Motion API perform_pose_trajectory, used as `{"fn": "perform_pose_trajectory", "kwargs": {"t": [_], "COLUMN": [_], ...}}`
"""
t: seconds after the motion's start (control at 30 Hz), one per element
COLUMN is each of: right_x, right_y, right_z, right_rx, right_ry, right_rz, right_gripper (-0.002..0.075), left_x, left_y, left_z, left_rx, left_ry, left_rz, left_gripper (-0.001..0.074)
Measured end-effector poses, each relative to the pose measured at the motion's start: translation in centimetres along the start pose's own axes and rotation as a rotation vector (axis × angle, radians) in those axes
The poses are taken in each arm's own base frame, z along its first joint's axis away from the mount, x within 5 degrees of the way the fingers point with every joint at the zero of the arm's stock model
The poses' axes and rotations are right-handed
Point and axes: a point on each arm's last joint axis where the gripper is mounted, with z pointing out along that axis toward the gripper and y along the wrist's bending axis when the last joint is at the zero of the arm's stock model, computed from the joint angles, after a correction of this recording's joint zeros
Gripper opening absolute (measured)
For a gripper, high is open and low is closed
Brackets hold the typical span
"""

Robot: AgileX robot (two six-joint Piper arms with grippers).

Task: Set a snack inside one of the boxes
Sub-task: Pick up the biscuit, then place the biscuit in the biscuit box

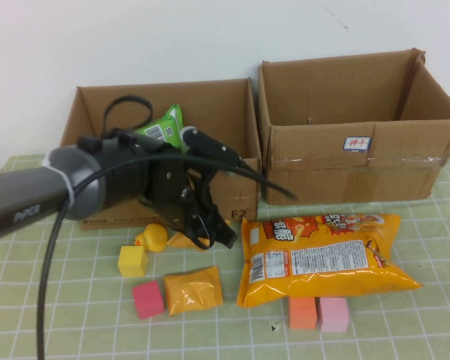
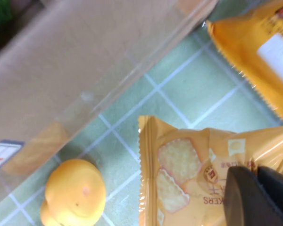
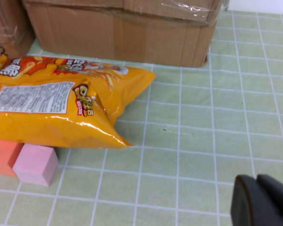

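A small orange cracker packet (image 2: 188,174) is held above the green mat in front of the left box (image 1: 232,161); in the high view it (image 1: 181,241) shows partly behind my left arm. My left gripper (image 1: 214,232) (image 2: 258,195) has lifted it, with the jaws closed and pinching the packet's wrapper. A second small orange packet (image 1: 193,289) and a big orange chips bag (image 1: 322,255) lie nearby. A green snack pack (image 1: 165,124) is inside the left box. The right box (image 1: 352,161) looks empty. My right gripper (image 3: 262,200) is shut and empty over bare mat, right of the chips bag (image 3: 61,99).
A yellow duck (image 1: 151,238) (image 2: 75,190) sits beside the held packet. Yellow (image 1: 133,261) and red (image 1: 148,300) blocks lie at the front left. Orange (image 1: 302,313) and pink (image 1: 334,313) blocks lie before the chips bag. The left box wall (image 2: 85,61) is close to my left gripper.
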Motion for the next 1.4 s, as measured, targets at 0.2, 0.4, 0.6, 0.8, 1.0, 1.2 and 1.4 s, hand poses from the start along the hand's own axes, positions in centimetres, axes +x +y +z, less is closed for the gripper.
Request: {"fn": "perform_pose_trajectory", "kwargs": {"t": [0.2,0.4,0.6,0.8,1.0,1.2,1.4], "right_x": [0.0,0.0,0.0,0.0,0.0,0.0,0.0], "right_y": [0.0,0.0,0.0,0.0,0.0,0.0,0.0], "right_z": [0.0,0.0,0.0,0.0,0.0,0.0,0.0], "right_rx": [0.0,0.0,0.0,0.0,0.0,0.0,0.0], "right_ry": [0.0,0.0,0.0,0.0,0.0,0.0,0.0], "right_rz": [0.005,0.005,0.005,0.003,0.002,0.002,0.002], "right_gripper": [-0.0002,-0.0002,-0.0002,-0.0002,-0.0002,-0.0002,-0.0002], "left_x": [-0.4,-2.1,-5.2,-9.1,-13.0,-16.0,-17.1], "left_y": [-0.5,-1.6,-2.3,-1.9,-1.4,-0.8,-0.6], "left_z": [-2.4,-6.4,-10.3,-13.5,-13.2,-8.3,-3.0], "left_rx": [0.049,0.182,0.276,0.266,0.26,0.237,0.208], "left_ry": [-0.016,-0.093,-0.281,-0.584,-0.735,-0.806,-0.791], "left_rz": [-0.059,-0.064,-0.053,-0.071,-0.081,-0.116,-0.039], "left_gripper": [0.0006,0.0004,0.0004,0.0004,0.0003,0.0001,0.0156]}}
